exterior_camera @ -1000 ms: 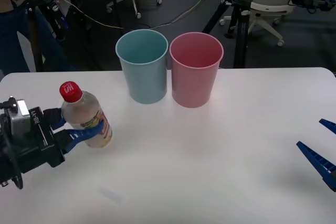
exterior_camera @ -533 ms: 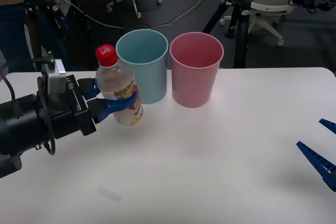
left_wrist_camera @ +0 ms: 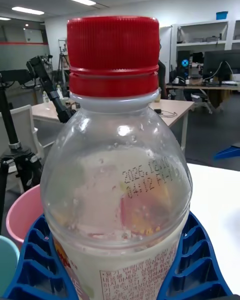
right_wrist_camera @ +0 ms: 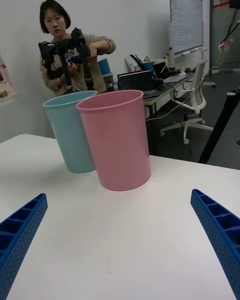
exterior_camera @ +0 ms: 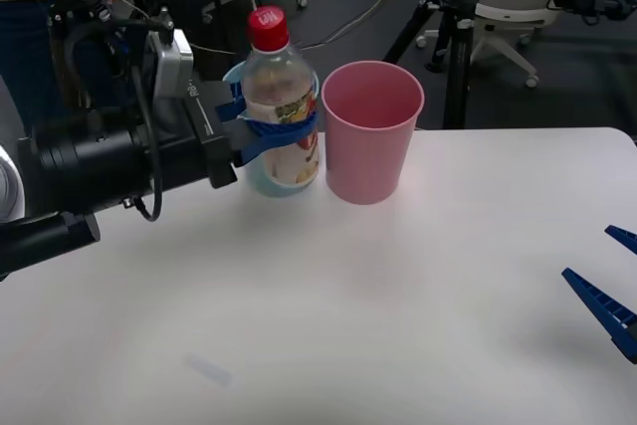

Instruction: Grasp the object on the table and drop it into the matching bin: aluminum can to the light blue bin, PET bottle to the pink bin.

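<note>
The bottle (exterior_camera: 282, 106) is off the table (exterior_camera: 398, 296), upright, clamped by the left gripper (exterior_camera: 279, 131) around its middle, in front of the light blue bin (exterior_camera: 239, 97). Grasp and lift look done; 2 steps remain: carry it over the pink bin (exterior_camera: 371, 131) just beside, then release. The right gripper (exterior_camera: 612, 286) waits spread wide, empty, near the table's edge.

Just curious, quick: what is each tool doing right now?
Left tool: closed around the PET bottle, lifted in front of the light blue bin.
Right tool: open, holding nothing.
</note>
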